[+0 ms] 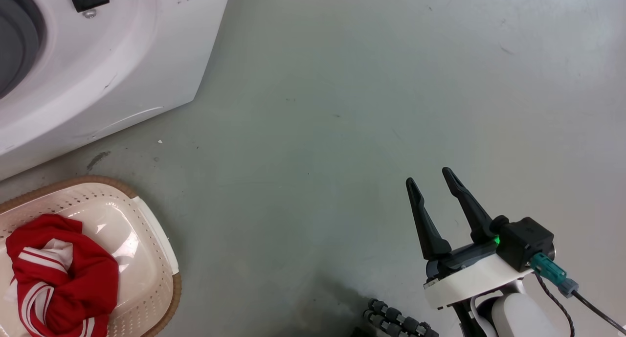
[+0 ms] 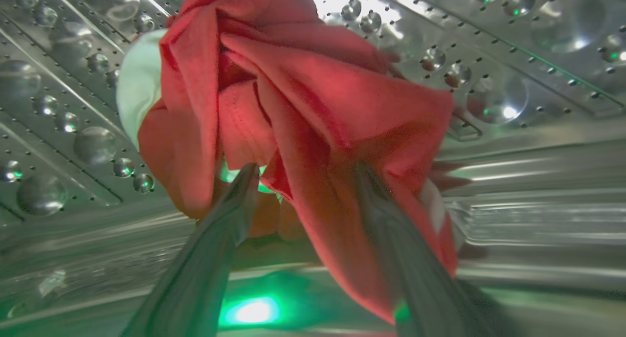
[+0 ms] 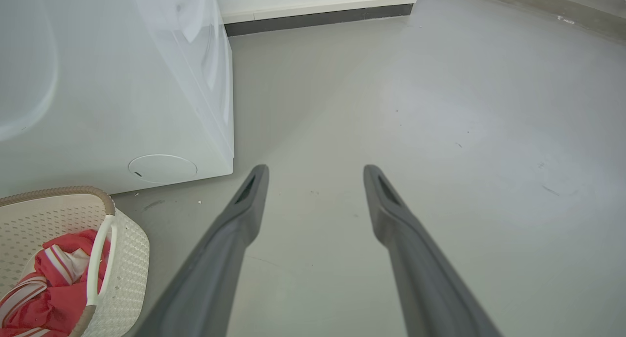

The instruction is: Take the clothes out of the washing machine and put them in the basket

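Inside the washing machine's perforated steel drum (image 2: 513,58), a plain red garment (image 2: 303,82) lies bunched with a bit of white at its edge. My left gripper (image 2: 307,173) stands open around its lower folds, and cloth hangs behind the right-hand finger. The red garment with white stripes (image 1: 58,273) lies in the cream basket (image 1: 161,249) on the floor in front of the white washing machine (image 1: 122,58). My right gripper (image 1: 433,180) hovers open and holds nothing over bare floor, right of the basket. Its wrist view shows the basket (image 3: 58,192) and the striped garment (image 3: 54,283) at the lower left.
The washer's grey porthole rim (image 1: 19,38) is at the head view's top left. Grey floor stretches right of the machine to a dark skirting board (image 3: 318,16). A dark ribbed part of my base (image 1: 396,322) shows at the bottom edge.
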You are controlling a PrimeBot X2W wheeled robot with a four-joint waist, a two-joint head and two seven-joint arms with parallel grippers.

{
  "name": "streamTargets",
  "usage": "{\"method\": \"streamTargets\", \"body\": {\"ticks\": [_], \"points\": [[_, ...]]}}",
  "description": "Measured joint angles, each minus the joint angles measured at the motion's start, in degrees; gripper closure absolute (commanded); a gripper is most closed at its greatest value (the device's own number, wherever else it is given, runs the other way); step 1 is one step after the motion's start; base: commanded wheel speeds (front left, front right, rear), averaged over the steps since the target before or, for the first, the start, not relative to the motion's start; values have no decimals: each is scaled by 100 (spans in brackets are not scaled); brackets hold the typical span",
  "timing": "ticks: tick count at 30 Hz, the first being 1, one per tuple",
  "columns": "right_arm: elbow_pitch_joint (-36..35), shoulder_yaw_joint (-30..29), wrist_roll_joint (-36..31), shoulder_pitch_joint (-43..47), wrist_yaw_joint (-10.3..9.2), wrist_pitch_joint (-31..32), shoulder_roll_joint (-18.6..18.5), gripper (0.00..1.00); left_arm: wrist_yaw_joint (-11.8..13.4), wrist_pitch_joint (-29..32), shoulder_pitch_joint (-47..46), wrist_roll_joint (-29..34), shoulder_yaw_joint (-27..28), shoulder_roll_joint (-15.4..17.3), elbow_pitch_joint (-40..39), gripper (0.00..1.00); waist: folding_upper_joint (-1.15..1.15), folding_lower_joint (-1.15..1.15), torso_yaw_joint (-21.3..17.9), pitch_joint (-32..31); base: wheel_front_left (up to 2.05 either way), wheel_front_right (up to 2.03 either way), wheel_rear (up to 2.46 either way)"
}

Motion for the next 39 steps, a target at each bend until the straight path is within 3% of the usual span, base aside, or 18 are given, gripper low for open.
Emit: {"method": "streamTargets", "body": {"ticks": [1, 2, 3, 4, 5, 12, 20, 39], "points": [[-5, 5, 5, -1, 0, 0, 1, 0, 13, 71, -30, 0, -10, -1, -8, 0, 0, 0, 3, 12, 0, 0, 0], [-11, 5, 9, -1, 0, 0, 0, 0, 33, 147, -49, -2, -14, -11, -13, 9, 0, 0, 5, 23, 0, 0, 0], [-14, 10, 14, -3, 0, 0, 0, 0, 35, 202, -58, -5, -20, -20, -27, 53, 0, 0, 7, 30, 0, 0, 0], [-18, 14, 14, -8, 0, 0, 0, 0, 42, 250, -68, -5, -32, -23, -45, 85, 0, 0, 8, 38, 0, 0, 0], [-20, 20, 15, -17, 0, 1, 0, 0, 45, 278, -69, -5, -44, -24, -64, 100, 0, 0, 8, 45, 0, 0, 0], [3, 78, 64, -86, 0, 0, 1, 0, 280, 2, 82, -65, -4, 4, -297, 100, 0, 0, -8, -6, 0, 0, 0], [114, 145, -63, -280, 0, 0, 8, 0, 428, -1061, 820, -497, 404, 8, -543, 100, 0, 0, -24, -373, 0, 0, 0], [425, -240, -576, -127, 0, 0, 5, 0, 491, -3934, 2749, -854, 601, -890, -734, 100, 0, -1, 745, -1737, 0, 0, 0]]}}
